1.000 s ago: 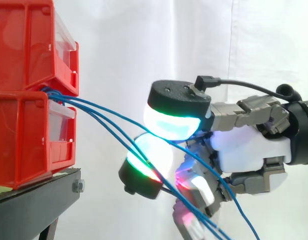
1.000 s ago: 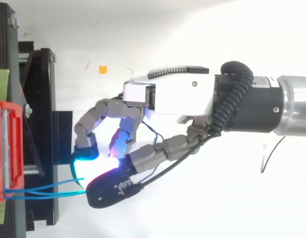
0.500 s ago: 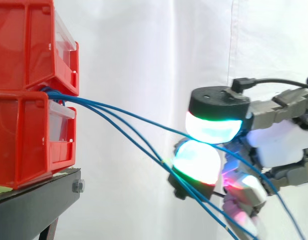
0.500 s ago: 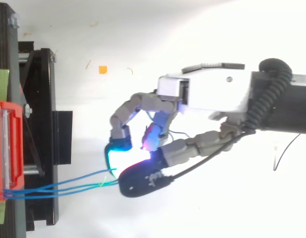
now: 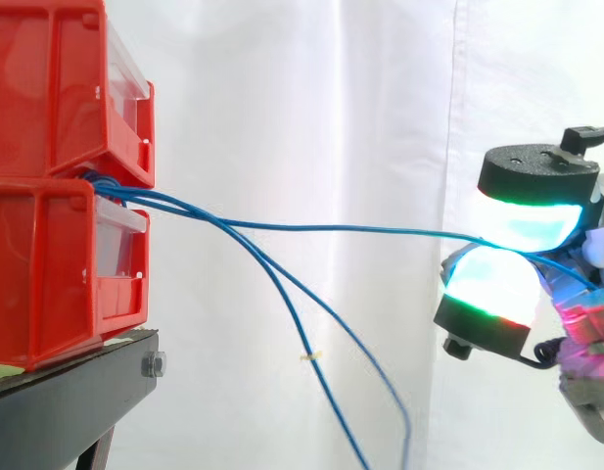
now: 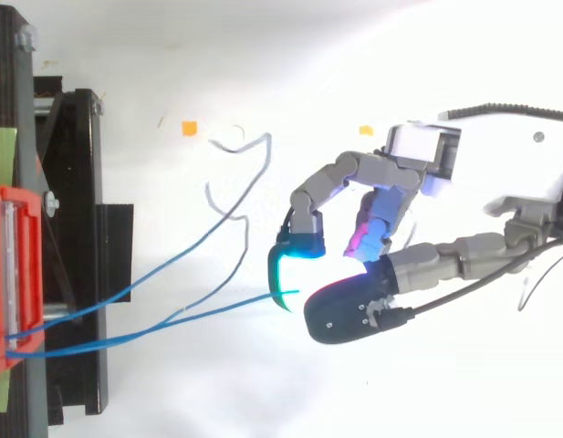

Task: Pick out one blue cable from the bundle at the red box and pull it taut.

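Blue cable (image 5: 331,227): one thin strand runs from the gap between two stacked red bins (image 5: 47,274) at the left, across open air, to the robot hand (image 5: 532,181) at the right edge of the side view. It lies almost level and nearly straight, with only a slight sag close to the bins. Its far end passes between two glowing fingertips (image 5: 527,223), one above and one below. They are pressed together on it, so the hand is clamped on this cable in a pinch. The upper pad glows cyan with a green rim. The lower pad glows white, with green and red along its edge. Other curled fingers behind them glow magenta.

Two slack blue cables (image 5: 303,345) leave the same gap in the bins and droop down and to the right, past the bottom edge, well apart from the hand. One carries a small pale tag (image 5: 311,355) partway down.

The bins sit on a black stand (image 5: 67,392) in front of a white curtain (image 5: 282,98).

From above, the hand (image 6: 427,155) reaches in from the right, well apart from the bins (image 6: 7,265) at the left edge. The held cable (image 6: 226,307) crosses from the bins to a cyan pad (image 6: 290,269), which meets a dark-capped pad just beside it. A loose cable curves away toward the top.
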Motion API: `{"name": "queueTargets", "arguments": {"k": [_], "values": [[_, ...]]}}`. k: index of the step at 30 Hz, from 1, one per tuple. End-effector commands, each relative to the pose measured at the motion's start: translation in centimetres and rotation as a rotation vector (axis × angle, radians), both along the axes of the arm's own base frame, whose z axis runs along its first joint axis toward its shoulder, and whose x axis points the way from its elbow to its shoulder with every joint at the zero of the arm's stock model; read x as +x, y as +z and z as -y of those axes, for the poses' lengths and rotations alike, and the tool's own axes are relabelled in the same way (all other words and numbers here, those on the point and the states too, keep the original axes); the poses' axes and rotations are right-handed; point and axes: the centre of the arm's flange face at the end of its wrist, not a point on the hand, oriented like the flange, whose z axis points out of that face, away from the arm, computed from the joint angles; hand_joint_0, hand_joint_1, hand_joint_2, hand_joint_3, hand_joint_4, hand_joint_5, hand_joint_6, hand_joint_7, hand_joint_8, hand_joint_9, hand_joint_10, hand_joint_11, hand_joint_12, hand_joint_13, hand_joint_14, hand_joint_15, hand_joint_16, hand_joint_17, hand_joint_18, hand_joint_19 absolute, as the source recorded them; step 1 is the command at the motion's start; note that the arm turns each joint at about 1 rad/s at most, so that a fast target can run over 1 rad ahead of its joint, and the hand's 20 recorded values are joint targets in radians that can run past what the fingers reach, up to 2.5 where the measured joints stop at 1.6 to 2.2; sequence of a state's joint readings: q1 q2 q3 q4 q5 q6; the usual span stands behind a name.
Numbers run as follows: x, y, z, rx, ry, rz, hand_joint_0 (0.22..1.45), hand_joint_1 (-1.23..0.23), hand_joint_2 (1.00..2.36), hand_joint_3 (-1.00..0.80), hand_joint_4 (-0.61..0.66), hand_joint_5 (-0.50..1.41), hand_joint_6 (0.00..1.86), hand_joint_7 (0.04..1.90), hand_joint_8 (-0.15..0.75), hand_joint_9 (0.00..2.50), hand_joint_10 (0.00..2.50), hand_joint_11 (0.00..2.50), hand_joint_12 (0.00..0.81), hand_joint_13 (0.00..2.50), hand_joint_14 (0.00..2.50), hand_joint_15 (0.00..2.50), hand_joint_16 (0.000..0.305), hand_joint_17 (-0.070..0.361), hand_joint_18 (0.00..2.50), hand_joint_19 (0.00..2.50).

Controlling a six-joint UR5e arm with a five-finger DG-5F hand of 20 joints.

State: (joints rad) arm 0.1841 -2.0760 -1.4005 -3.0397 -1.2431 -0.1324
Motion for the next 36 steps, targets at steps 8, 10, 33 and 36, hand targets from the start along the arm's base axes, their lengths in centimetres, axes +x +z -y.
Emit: {"name": "queueTargets", "arguments": {"k": [8,10,33,36], "values": [[0.5,0.3,-0.2,0.048,-0.027,0.054,0.70,-0.77,1.02,-0.13,-0.06,-0.14,0.94,0.98,0.317,1.47,0.02,1.22,0.350,1.42,0.01,1.52,0.052,0.118,1.00,0.92],[0.7,0.3,-0.3,0.049,-0.030,0.068,0.70,-0.77,1.02,-0.13,-0.06,-0.14,0.94,0.98,0.312,1.49,0.02,1.26,0.346,1.45,0.00,1.59,0.052,0.116,1.03,0.97],[1.2,0.7,-0.9,0.044,-0.042,0.113,0.71,-0.77,1.02,-0.13,-0.04,-0.14,0.93,0.98,0.297,1.55,0.82,1.50,0.356,1.19,2.11,1.03,0.048,0.107,1.33,1.62],[1.2,0.7,-1.0,0.034,-0.039,0.112,0.71,-0.77,1.02,-0.13,-0.04,-0.14,0.93,0.98,0.308,1.51,1.33,1.33,0.368,1.13,2.41,0.96,0.046,0.104,1.36,1.72]]}}
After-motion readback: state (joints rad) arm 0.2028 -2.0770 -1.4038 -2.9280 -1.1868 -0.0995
